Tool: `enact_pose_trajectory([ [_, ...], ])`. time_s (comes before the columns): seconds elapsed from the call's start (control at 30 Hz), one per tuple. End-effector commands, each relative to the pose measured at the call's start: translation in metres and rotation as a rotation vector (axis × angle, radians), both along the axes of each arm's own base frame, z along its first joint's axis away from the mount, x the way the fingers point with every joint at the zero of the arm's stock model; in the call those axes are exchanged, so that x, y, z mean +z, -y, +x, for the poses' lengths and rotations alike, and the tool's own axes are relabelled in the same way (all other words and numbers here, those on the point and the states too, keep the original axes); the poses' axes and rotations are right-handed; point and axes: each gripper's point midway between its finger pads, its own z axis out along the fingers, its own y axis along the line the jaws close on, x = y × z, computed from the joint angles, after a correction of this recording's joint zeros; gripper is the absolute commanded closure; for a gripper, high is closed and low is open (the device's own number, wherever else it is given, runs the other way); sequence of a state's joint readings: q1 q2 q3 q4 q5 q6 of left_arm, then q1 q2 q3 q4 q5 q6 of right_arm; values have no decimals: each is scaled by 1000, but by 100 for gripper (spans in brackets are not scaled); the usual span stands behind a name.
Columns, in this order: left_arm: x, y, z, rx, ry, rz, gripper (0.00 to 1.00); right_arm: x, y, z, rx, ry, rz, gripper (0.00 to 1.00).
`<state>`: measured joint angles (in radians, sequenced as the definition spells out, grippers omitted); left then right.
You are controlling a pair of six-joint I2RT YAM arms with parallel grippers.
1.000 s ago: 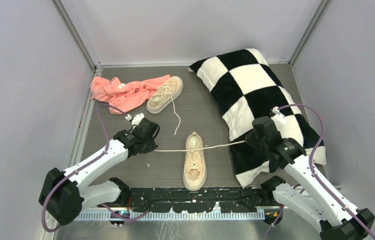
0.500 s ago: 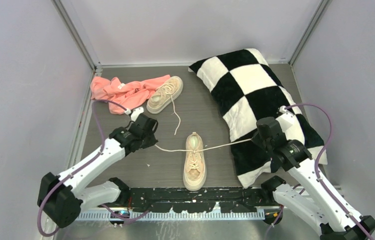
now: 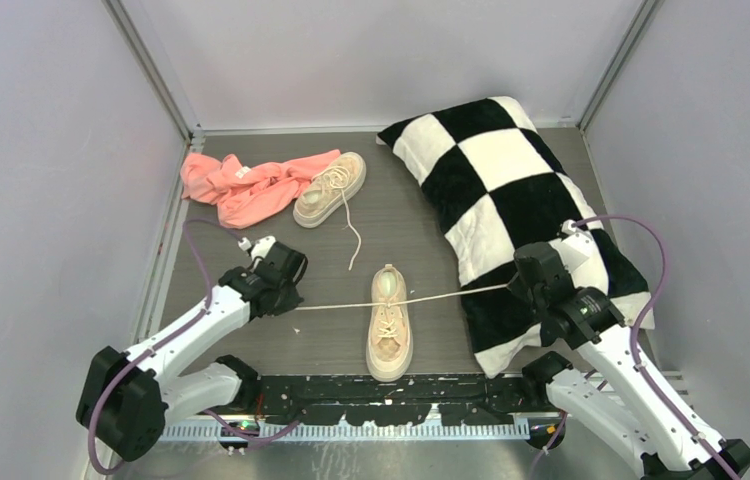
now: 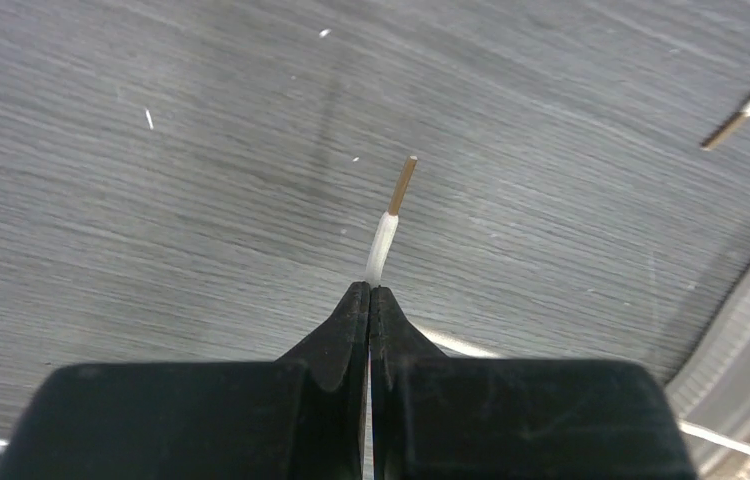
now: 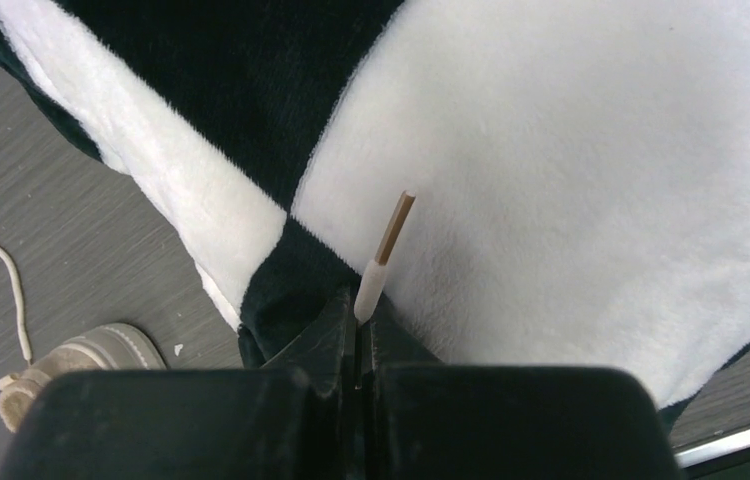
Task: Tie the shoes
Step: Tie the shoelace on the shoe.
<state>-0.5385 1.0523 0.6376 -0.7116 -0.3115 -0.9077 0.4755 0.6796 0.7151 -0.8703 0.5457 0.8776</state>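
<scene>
Left gripper (image 4: 368,290), jaws pressed together on one end of the cream lace (image 3: 341,304), its brown aglet (image 4: 403,185) projecting just beyond the tips; right gripper (image 5: 356,305) clamped likewise on the other end, above the checkered pillow (image 3: 511,190). The lace runs taut between them across the top of the near shoe (image 3: 389,322), which stands on the grey table (image 3: 421,230) between the two arms, toe apparently toward the arm bases. The second shoe (image 3: 330,188) lies far left, touching the pink cloth (image 3: 246,185), one lace end trailing loose. Both are beige low-top canvas with thick pale soles. Judged handling: the shoe is light and may slide under an uneven pull; the lace is thin, limp and probably slippery, best pinched close to its stiff aglets, as here
</scene>
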Motion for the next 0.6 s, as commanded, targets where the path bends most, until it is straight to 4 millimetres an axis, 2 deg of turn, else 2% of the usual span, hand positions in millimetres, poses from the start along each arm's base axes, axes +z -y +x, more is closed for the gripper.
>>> enact_pose_trajectory([
  [0.0,-11,-6,1,56,0,6,99,-6,13,2,-53,-28,-67,99],
  [0.27,-4,-1,14,9,38,13,100,-15,8,4,-58,-101,-78,99],
  [0.3,0,4,17,-41,46,9,99,-13,5,4,-48,-101,-62,93],
  [0.33,6,10,20,-78,52,-4,99,-9,2,5,-39,-96,-47,80],
  [0.37,15,16,23,-106,61,-21,94,-4,-1,6,-28,-84,-33,64],
  [0.4,23,19,27,-134,76,-25,83,3,-3,8,-20,-67,-21,48],
  [0.43,32,24,30,-160,89,-34,68,10,-3,9,-18,-50,-14,38],
  [0.47,41,26,33,-176,103,-38,51,18,-3,9,-18,-32,-8,31],
  [0.5,51,28,35,-192,115,-42,40,27,-2,10,-16,-14,-7,26],
  [0.57,71,35,38,-218,135,-68,29,46,-3,11,-10,27,12,19],
])
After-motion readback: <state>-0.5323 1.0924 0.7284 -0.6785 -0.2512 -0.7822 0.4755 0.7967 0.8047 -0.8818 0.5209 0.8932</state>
